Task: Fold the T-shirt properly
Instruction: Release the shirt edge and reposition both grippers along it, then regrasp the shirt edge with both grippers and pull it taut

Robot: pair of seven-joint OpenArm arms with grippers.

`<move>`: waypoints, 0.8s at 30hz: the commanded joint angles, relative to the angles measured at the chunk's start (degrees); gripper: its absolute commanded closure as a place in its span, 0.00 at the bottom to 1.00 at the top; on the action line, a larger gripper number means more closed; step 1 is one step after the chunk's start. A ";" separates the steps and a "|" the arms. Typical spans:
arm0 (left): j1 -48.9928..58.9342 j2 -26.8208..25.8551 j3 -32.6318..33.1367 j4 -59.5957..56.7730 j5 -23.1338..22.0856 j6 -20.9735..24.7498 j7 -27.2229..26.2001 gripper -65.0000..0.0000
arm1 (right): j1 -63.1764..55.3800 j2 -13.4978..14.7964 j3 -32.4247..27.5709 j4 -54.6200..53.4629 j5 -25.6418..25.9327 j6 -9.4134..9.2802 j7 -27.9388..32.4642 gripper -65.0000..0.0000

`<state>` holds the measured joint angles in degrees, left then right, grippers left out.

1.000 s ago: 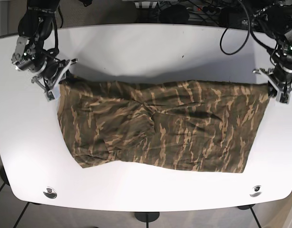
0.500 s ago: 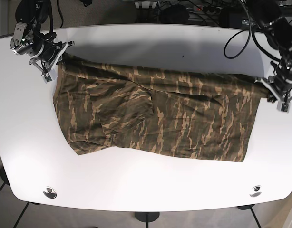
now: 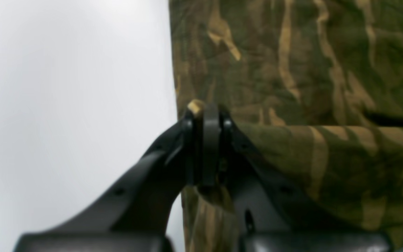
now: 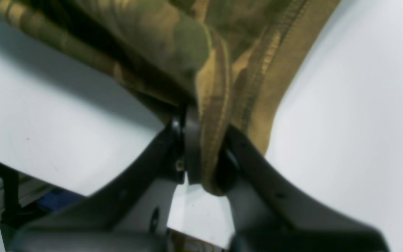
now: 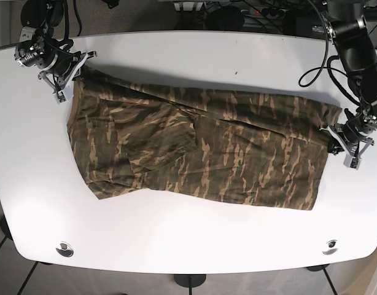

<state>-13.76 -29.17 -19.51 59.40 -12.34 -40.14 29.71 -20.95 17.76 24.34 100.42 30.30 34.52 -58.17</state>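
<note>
A camouflage T-shirt (image 5: 201, 147) lies spread across the white table (image 5: 194, 61). My right gripper (image 5: 64, 80), at the left of the base view, is shut on the shirt's far left corner. The right wrist view shows the hem (image 4: 219, 105) bunched between its fingers (image 4: 187, 147), with the gripper (image 4: 205, 140) closed around it. My left gripper (image 5: 349, 147), at the right of the base view, is shut on the shirt's right edge. In the left wrist view its fingertips (image 3: 212, 129) pinch a small tip of cloth (image 3: 310, 70), and the gripper (image 3: 206, 115) sits low over the table.
Cables and black equipment (image 5: 268, 12) lie beyond the table's far edge. Two round fittings sit near the front corners, one left (image 5: 64, 249) and one right (image 5: 330, 247). Bare white table shows in front of and behind the shirt.
The gripper at the base view's right moved toward the front edge, pulling the shirt's right edge with it. The gripper at the left moved down to the far left corner, then held. The shirt lies flatter.
</note>
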 commanded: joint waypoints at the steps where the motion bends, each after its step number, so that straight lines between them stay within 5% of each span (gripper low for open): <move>1: -3.16 -1.91 1.53 -3.70 -0.72 0.14 -3.56 0.97 | 0.16 0.92 0.41 0.72 0.42 -0.11 0.90 0.97; 6: -5.36 -1.91 2.85 -5.90 -0.89 0.14 -3.74 0.38 | 0.51 0.83 0.41 1.07 1.04 0.25 0.90 0.91; 7: -5.45 -1.91 2.85 -5.81 -0.98 0.14 -3.74 0.34 | 0.51 0.75 0.67 1.25 1.12 0.25 0.90 0.86; 10: -5.27 -2.70 2.67 -3.79 -1.24 0.14 -3.74 0.34 | 1.57 0.22 5.95 -0.33 8.77 0.25 0.90 0.56; 13: -0.09 -2.96 -0.40 1.75 -1.24 0.14 -3.65 0.34 | 2.18 1.54 11.57 -4.73 18.79 4.20 -0.16 0.29; 17: 6.59 -2.70 -5.86 7.46 -1.24 0.14 -3.65 0.33 | 2.44 2.59 12.72 -7.28 26.09 5.35 -5.34 0.28; 24: 12.04 0.99 -10.16 9.83 -0.80 0.14 -3.82 0.34 | 2.18 1.98 9.46 -7.72 24.33 5.17 -6.31 0.28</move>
<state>-0.75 -26.76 -29.28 68.31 -12.03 -39.92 27.44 -18.94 18.87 33.10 92.03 53.39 39.22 -65.14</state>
